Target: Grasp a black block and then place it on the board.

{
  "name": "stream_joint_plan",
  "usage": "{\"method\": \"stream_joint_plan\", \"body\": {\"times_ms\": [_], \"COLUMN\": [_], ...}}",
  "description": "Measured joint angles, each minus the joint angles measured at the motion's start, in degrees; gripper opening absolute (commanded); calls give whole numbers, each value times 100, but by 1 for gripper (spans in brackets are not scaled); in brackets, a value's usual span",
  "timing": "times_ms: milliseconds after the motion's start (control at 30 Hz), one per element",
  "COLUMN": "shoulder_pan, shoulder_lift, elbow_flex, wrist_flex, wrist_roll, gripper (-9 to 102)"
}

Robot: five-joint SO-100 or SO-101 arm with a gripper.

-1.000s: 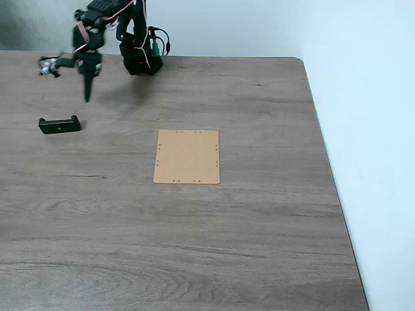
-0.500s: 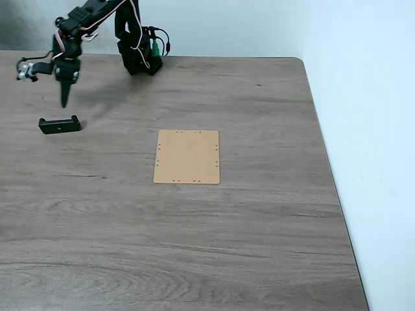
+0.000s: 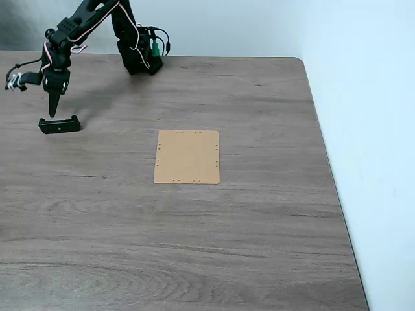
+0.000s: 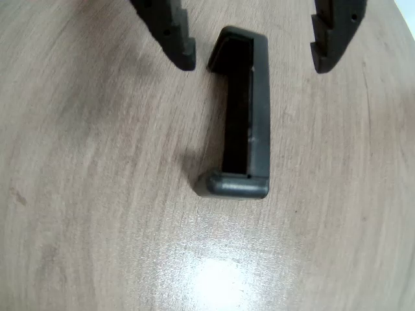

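We see the black block (image 4: 243,116) lying on the table (image 3: 259,246), well left of the board (image 3: 187,157) in the fixed view. Our gripper (image 4: 253,55) hangs just above the block's far end, its jaws partly open to either side and holding nothing.

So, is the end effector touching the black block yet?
Apart. The wrist view shows the open end effector with bare tabletop between each finger and the black block.

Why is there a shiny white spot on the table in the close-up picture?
In the wrist view, that is glare: light bouncing off the smooth table, just below the black block. In the fixed view, the table looks evenly lit, without that spot.
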Motion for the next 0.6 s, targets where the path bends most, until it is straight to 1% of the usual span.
{"method": "stream_joint_plan", "body": {"times_ms": [600], "shoulder_pan": [-123], "shoulder_lift": [-1213], "elbow_flex": [-729], "wrist_flex": [-290], "wrist_roll": [0], "gripper": [23]}}
